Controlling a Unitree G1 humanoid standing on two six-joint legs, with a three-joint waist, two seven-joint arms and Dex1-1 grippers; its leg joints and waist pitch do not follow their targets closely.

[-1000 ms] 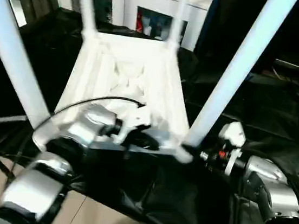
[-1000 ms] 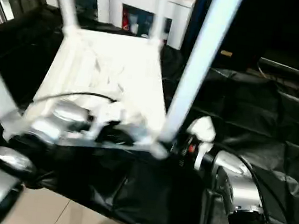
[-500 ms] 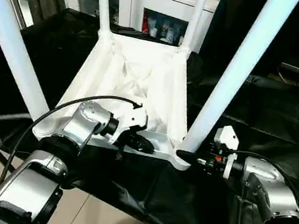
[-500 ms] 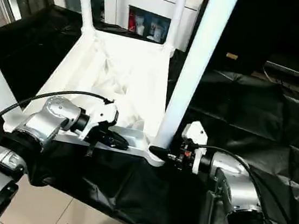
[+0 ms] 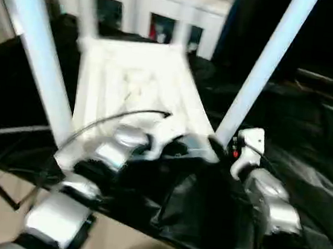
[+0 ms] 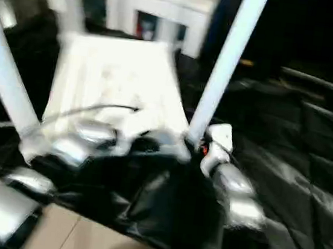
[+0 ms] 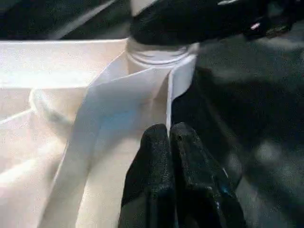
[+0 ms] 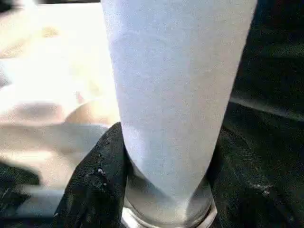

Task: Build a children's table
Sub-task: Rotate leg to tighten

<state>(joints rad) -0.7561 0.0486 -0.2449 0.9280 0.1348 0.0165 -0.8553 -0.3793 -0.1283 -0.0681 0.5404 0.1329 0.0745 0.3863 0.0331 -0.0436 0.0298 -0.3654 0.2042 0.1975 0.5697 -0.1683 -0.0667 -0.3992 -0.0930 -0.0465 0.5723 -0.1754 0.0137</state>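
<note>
table top (image 5: 136, 84) lies upside down on black cloth (image 5: 306, 178), legs up, assembly looks nearly done. right gripper (image 8: 166, 209) clamps near leg (image 8: 171, 95) at its socket; left gripper (image 7: 172, 137) pinches top's rim.

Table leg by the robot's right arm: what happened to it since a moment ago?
The right pincer has swung in toward the table and now clasps the base of the near right leg, a finger on each side. Stayed as they were: the left pincer, shut at the rim of the tabletop, which lies upside down.
</note>
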